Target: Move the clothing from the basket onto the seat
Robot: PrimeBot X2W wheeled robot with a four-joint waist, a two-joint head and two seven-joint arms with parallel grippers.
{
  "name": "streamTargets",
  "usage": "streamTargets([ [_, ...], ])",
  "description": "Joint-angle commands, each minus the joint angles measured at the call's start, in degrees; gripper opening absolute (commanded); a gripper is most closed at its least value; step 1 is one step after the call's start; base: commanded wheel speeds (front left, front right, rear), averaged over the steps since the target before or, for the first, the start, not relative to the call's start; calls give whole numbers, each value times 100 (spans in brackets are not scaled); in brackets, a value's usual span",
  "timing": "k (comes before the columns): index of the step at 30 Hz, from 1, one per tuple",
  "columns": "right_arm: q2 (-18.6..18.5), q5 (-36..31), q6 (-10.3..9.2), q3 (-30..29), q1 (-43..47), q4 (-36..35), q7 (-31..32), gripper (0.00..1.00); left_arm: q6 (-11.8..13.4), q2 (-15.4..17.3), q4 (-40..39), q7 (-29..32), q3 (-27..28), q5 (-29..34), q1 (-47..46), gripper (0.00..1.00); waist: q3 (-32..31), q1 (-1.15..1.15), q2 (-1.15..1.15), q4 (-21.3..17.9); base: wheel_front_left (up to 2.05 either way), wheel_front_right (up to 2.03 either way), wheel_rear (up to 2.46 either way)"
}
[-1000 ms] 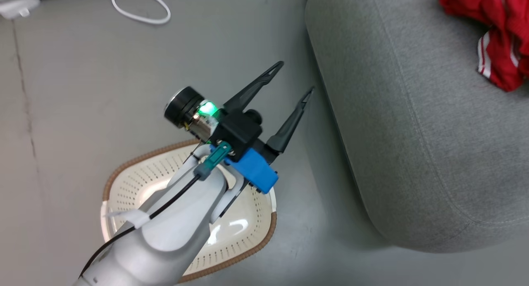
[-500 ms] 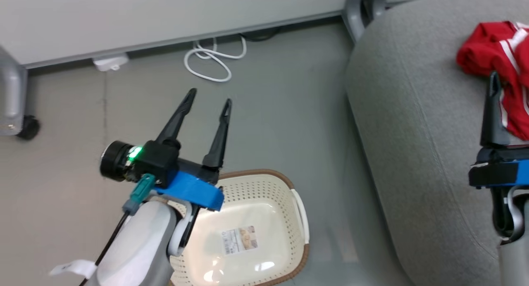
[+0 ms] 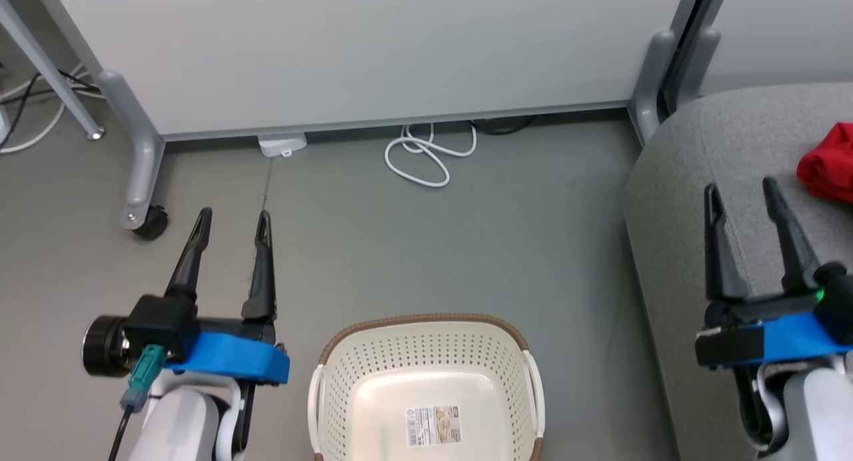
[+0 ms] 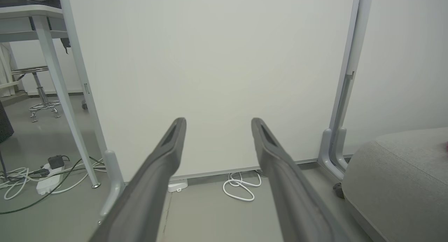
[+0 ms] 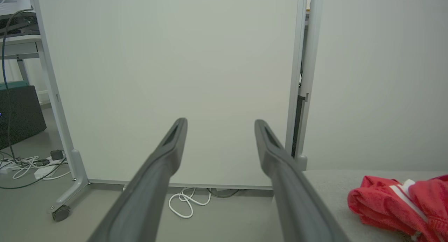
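The cream perforated basket [image 3: 426,344] with a brown rim sits on the floor at the bottom centre, holding nothing but a label on its bottom. Red clothing [image 3: 828,168] lies on the grey seat [image 3: 673,201] at the right edge; the right wrist view shows it as a red heap with white bands [image 5: 395,207] on the seat [image 5: 325,186]. My left gripper [image 3: 233,220] hovers left of the basket, open and empty. Over the seat's left part my right gripper [image 3: 741,189] is open and empty too. Both wrist views show spread fingers [image 4: 168,144] [image 5: 171,140].
A white partition panel [image 3: 373,54] on grey legs with a castor [image 3: 148,224] stands ahead. A coiled white cable [image 3: 426,158] and a small white box [image 3: 282,143] lie at its foot. More cables and a power strip [image 4: 45,180] lie to the far left.
The head camera has swung, so the basket now sits at bottom centre and the partition fills the top. The left gripper now points straight ahead; the right gripper has come fully into view. Both stay open.
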Motion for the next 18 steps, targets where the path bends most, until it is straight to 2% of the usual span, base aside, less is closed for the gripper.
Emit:
streamTargets([
  [1,54,-46,1,31,215,-24,-22,100,-40,-45,-23,-25,107,67,162,100,-134,1,0,72,0,0,0],
  [18,351,-2,2,88,1124,252,-22,100,-335,-451,96,-24,682,482,916,100,-691,1,0,77,0,0,0],
])
